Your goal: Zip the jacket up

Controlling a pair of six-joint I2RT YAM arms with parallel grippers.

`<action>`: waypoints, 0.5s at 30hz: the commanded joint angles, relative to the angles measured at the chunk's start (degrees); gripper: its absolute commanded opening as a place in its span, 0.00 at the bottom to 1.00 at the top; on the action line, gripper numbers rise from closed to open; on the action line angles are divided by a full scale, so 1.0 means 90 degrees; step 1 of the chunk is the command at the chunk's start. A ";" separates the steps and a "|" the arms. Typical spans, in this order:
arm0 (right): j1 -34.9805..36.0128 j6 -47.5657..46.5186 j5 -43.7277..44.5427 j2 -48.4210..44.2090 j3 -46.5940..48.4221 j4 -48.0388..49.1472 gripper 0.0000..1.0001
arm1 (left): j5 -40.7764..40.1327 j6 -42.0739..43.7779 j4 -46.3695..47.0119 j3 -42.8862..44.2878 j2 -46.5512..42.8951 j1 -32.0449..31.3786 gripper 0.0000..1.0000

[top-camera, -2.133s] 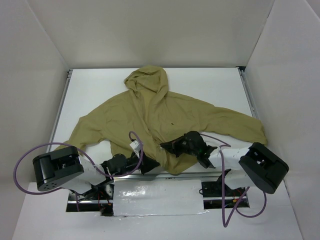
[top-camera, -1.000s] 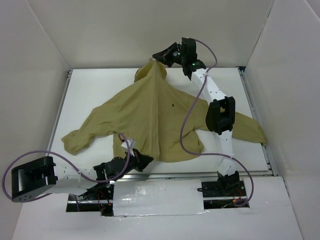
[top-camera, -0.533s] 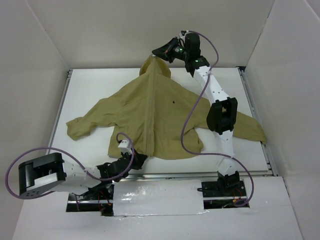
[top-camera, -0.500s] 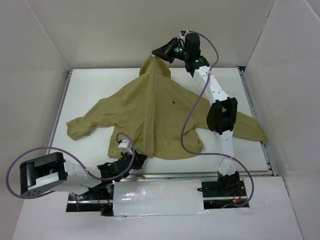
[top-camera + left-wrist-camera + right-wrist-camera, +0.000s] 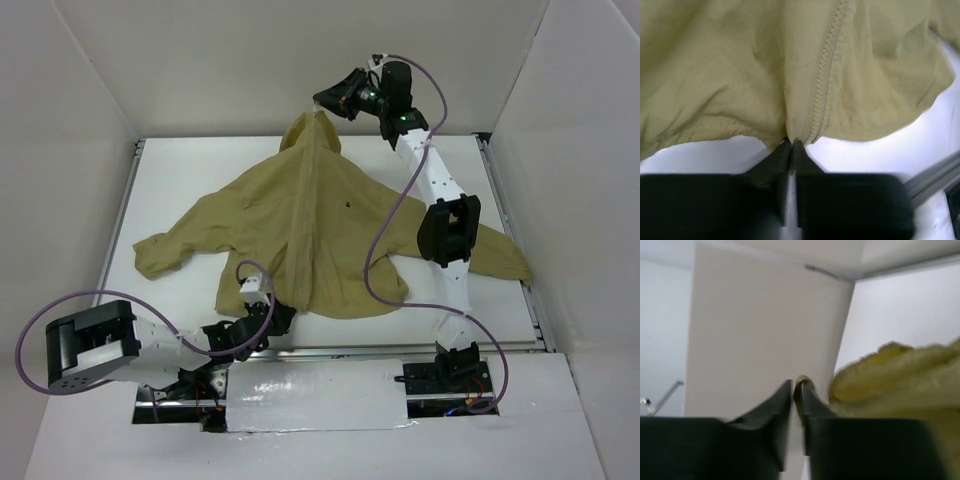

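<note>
Olive-tan jacket (image 5: 330, 225) spread front-up on white surface (image 5: 200, 170), hood end raised off it. At the far edge, right claw (image 5: 321, 103) clenched on its top. At the near edge, left claw (image 5: 791, 145) pinches hem at zipper (image 5: 822, 75) foot.

A flat white tabletop (image 5: 190, 170) sits boxed in by plain beige panel walls (image 5: 250, 60) at the back and both sides, with thin silvery metal rails (image 5: 122, 215) along its left, right and near edges, and a shiny, crinkled white sheet (image 5: 310, 395) lying nearest me.
</note>
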 commanded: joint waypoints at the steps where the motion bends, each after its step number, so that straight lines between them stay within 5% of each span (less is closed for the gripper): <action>1: -0.0327 -0.0301 0.0393 -0.0391 0.0204 0.1213 0.30 | 0.0463 0.0088 -0.1791 0.0438 -0.0304 -0.0128 0.29; 2: -0.0337 -0.0400 0.0539 -0.0450 0.0204 0.1009 0.53 | 0.0405 0.0107 -0.2441 0.0614 -0.0460 -0.0119 0.54; 3: -0.0347 -0.0488 0.0627 -0.0489 0.0213 0.0852 0.65 | 0.0279 0.0127 -0.2767 0.0983 -0.0829 -0.0128 0.67; 4: -0.0366 -0.0643 0.0696 -0.0586 0.0242 0.0609 0.77 | 0.0200 0.0175 -0.3476 0.1200 -0.1045 -0.0128 0.99; 5: -0.0463 -0.0674 0.0764 -0.0626 0.0291 0.0500 1.00 | 0.0112 0.0195 -0.3860 0.1405 -0.1231 -0.0128 0.99; 12: -0.0757 -0.1295 0.0754 -0.1802 0.0333 -0.0846 1.00 | -0.1587 -0.0645 -0.8417 0.4194 -0.2063 0.0222 0.99; 15: -0.0611 -0.2484 0.1290 -0.3109 -0.0361 -0.2211 1.00 | -0.1141 0.0484 -0.8552 0.5103 -0.1947 0.1527 0.99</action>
